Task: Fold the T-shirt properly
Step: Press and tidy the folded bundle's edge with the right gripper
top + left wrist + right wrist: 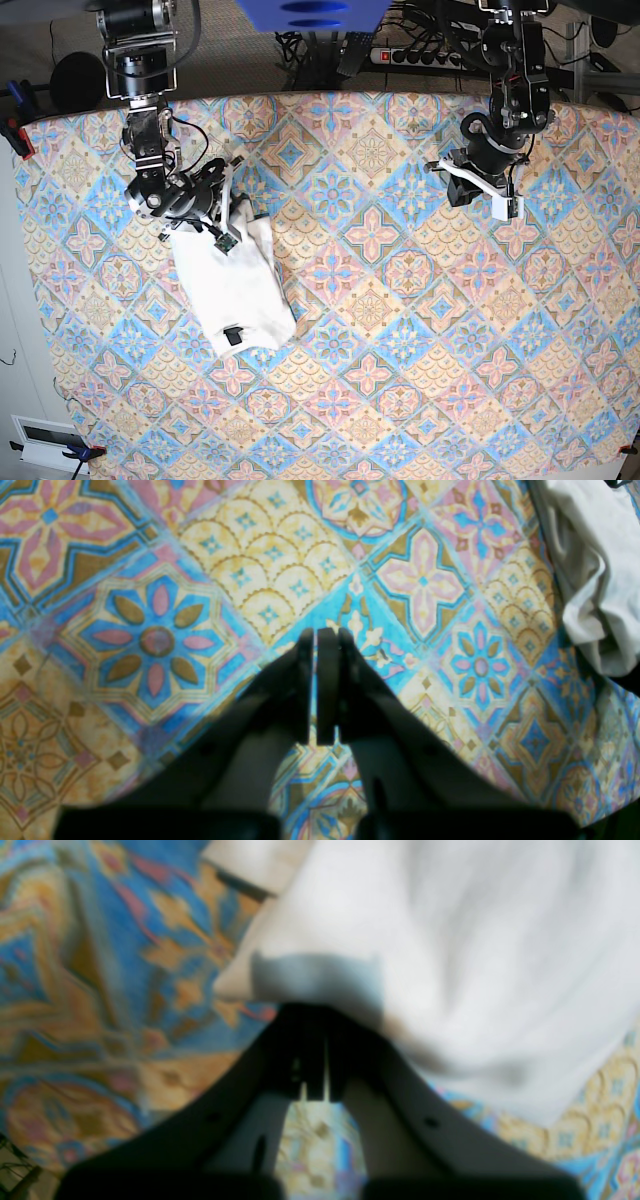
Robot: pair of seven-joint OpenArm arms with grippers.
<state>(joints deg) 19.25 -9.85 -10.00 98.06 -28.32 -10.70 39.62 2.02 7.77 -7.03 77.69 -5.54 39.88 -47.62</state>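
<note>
The T-shirt [235, 285] lies folded into a narrow white bundle on the left of the table, plain side up, with a small dark tag [233, 337] near its lower end. My right gripper [227, 240] is moving at the bundle's top edge. In the right wrist view that gripper [311, 1012] is shut, its tips right against the blurred white T-shirt [450, 965]; I cannot tell whether any cloth is pinched. My left gripper [466, 192] hangs far to the right, apart from the shirt. Close up, the left gripper [320, 635] is shut on nothing above the cloth, with the T-shirt [595, 570] at the frame's upper right.
A patterned tablecloth [400, 330] of blue, pink and yellow tiles covers the whole table. Clamps [20, 140] hold it at the left edge. Cables and a power strip [420, 55] lie behind the far edge.
</note>
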